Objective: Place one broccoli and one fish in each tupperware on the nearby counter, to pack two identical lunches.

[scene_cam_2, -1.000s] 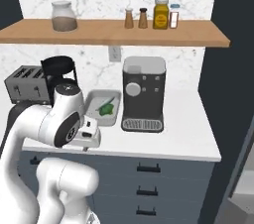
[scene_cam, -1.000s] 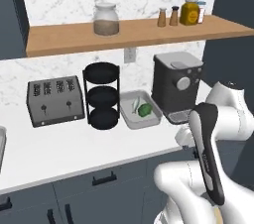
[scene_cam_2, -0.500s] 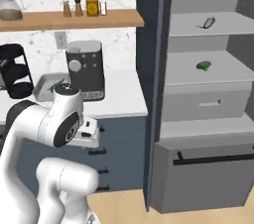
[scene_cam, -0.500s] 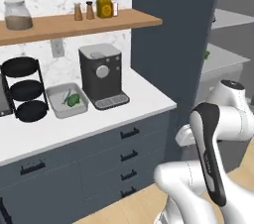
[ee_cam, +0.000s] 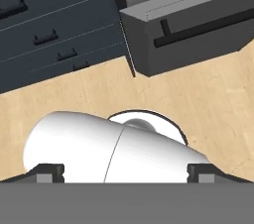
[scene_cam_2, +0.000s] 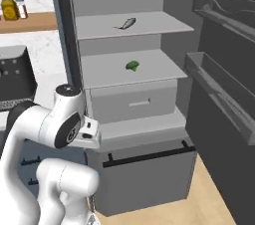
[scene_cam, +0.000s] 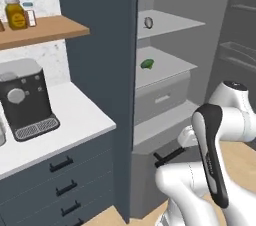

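Pincer is spread wide with nothing in it, pointing down at the wooden floor in the hand view, its two tips far apart at the bottom edge; dark drawers and a grey pull-out bin sit further out ahead.

Left base view: the open fridge has a fish on the top shelf and broccoli on the shelf below. The white table off to the left carries a coffee machine.

Right base view: same fish and broccoli, a shelf apart.
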{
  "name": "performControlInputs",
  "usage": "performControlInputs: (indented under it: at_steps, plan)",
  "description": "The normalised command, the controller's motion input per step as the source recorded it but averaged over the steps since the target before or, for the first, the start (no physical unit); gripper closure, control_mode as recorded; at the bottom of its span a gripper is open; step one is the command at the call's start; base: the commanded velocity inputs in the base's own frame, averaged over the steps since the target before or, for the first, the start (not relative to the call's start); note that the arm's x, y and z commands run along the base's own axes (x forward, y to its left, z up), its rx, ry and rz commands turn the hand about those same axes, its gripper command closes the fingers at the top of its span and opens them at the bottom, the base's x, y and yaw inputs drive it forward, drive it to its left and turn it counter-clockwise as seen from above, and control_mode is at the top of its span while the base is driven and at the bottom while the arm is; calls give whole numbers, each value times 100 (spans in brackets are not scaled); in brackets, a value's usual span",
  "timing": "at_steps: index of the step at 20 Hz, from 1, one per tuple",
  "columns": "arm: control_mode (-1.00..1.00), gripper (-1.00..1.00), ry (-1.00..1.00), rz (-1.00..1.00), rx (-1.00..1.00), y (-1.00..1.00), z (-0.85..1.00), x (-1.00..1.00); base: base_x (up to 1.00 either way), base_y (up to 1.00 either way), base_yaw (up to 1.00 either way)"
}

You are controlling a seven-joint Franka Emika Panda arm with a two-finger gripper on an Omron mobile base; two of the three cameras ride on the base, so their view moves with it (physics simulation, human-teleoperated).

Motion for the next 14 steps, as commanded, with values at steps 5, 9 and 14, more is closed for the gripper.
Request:
performControlInputs:
  at_steps: [5,9,14]
  plan:
    - [100,-100,0,0,0,0,0,0,83,-37,18]
    - [100,-100,0,0,0,0,0,0,42,-15,15]
    - [100,-100,0,0,0,0,0,0,0,-17,19]
